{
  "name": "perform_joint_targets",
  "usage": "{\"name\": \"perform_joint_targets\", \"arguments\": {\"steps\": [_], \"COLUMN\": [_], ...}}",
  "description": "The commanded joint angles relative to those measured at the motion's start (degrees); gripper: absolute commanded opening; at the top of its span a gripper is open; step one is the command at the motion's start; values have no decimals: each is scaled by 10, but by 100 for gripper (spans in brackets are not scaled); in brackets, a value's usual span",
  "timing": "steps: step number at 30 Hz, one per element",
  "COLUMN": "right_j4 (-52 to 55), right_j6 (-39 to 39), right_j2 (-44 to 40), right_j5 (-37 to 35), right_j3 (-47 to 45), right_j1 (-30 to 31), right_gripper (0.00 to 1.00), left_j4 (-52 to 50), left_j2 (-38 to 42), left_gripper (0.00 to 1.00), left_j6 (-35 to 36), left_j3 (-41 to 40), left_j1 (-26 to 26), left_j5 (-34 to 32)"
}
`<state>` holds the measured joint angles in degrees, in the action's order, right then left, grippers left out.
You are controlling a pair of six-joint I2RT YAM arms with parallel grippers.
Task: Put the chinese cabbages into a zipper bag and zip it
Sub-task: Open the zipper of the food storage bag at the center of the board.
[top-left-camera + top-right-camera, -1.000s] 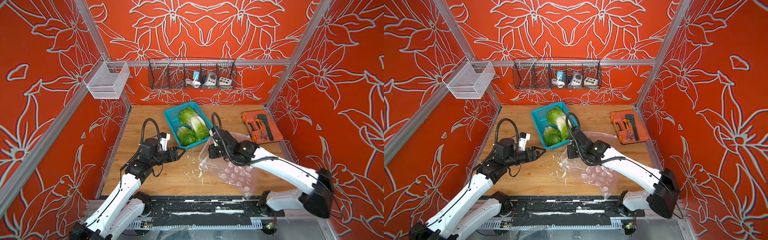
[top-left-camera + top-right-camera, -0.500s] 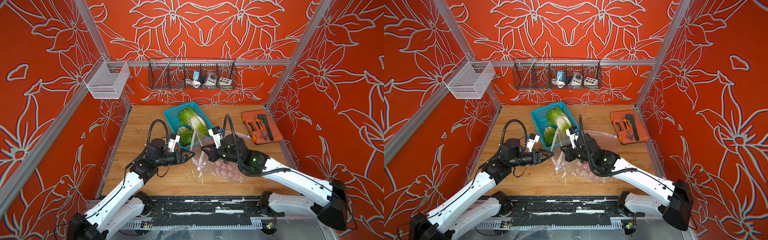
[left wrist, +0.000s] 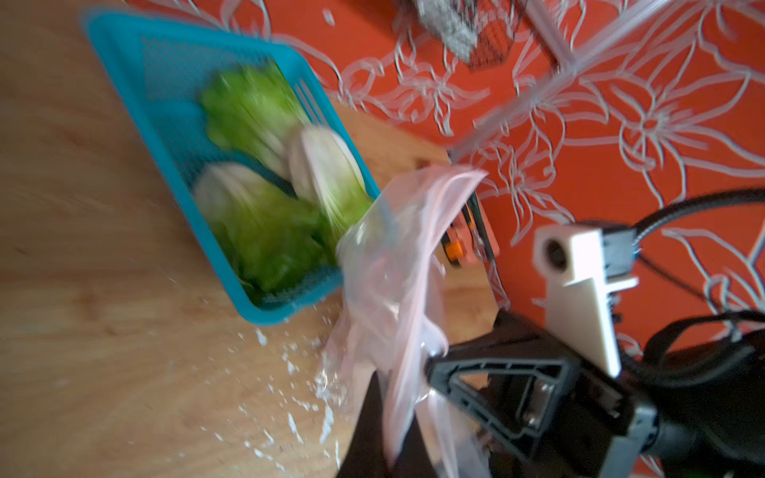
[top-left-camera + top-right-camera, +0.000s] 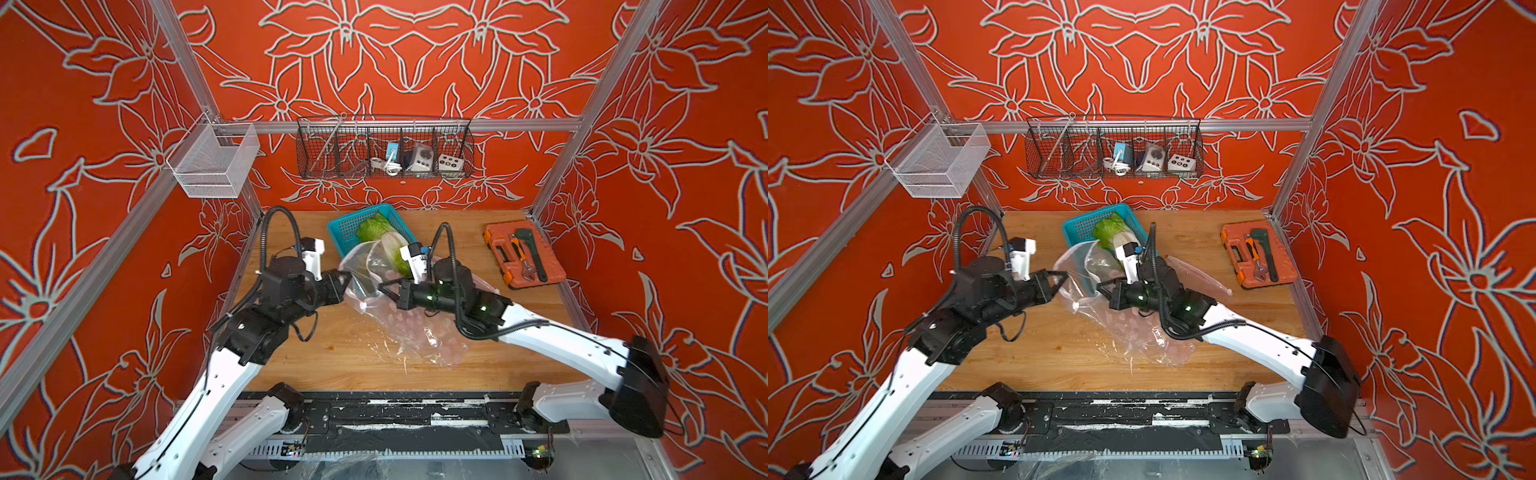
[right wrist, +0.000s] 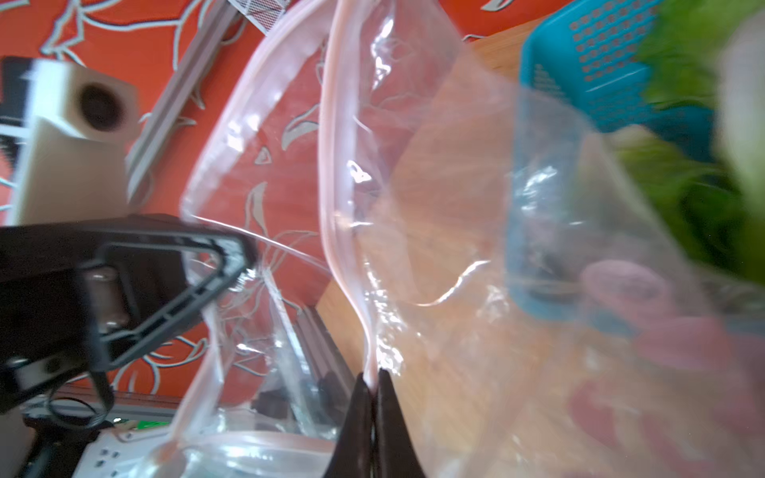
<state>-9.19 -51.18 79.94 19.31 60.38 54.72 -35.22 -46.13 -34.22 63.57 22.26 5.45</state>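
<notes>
**Chinese cabbages** (image 3: 265,215)
- Location: in the blue basket (image 4: 341,232), centre of both top views, toward the back of the wooden table (image 4: 332,357).
- Condition: blurred in the left wrist view. Three heads can be made out lying side by side, with white bases and green crinkled leaves. None is in the bag.
- Relative to the grippers: both grippers sit just below the basket in the top views. The cabbages are apart from both, and the bag's raised mouth stands between them and the fingertips.

**Zipper bag** (image 4: 419,332)
- Description: clear plastic with a pinkish zip strip.
- Position: the mouth is lifted and spread open between the two grippers. In the top views it overlaps the basket's near corner. The body trails on the table toward the lower right, under the right arm.

**Left gripper** (image 4: 348,276)
- Position: reaches in from the left of the frame.
- State: jaws closed, pinching the left lip of the bag's mouth. In the right wrist view its tip sits against the far lip.

**Right gripper** (image 5: 374,378)
- Position: just right of the left gripper in the top views, with the open mouth between the two.
- State: jaws pressed together on the zip strip of the near lip, which rises straight out from between them.

**Other items**
- Orange tool case (image 4: 524,257): lies open at the right rear of the table and holds a wrench and pliers.
- Black wire rack (image 4: 384,151): hangs on the back wall and holds small electrical items.
- White mesh basket (image 4: 212,164): hangs on the frame at upper left.
</notes>
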Motion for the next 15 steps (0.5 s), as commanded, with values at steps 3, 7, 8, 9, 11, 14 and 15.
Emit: {"name": "perform_joint_targets", "arguments": {"steps": [3,7,8,9,11,14,15], "right_j4": [-155,-71,-1,80,222,386,427], "right_j6": [-147,-113,-70,-21,68,162,186], "right_j2": [136,177,174,168,157,146,137], "right_j5": [121,145,131,106,36,-27,-53], "right_j3": [133,195,211,222,255,290,287], "right_j1": [11,-4,-11,-18,-30,-66,-82], "right_gripper": [0,1,2,4,15,38,46], "left_j4": [-141,-150,-141,-133,-100,-34,-4], "left_j2": [18,-11,-23,-37,-60,-93,-99], "left_gripper": [0,0,0,0,0,0,0], "left_j6": [50,80,92,102,124,136,135], "left_j3": [103,149,143,138,109,52,27], "left_j1": [-14,-14,-14,-14,-14,-14,-14], "left_j5": [-215,-224,-207,-192,-160,-117,-94]}}
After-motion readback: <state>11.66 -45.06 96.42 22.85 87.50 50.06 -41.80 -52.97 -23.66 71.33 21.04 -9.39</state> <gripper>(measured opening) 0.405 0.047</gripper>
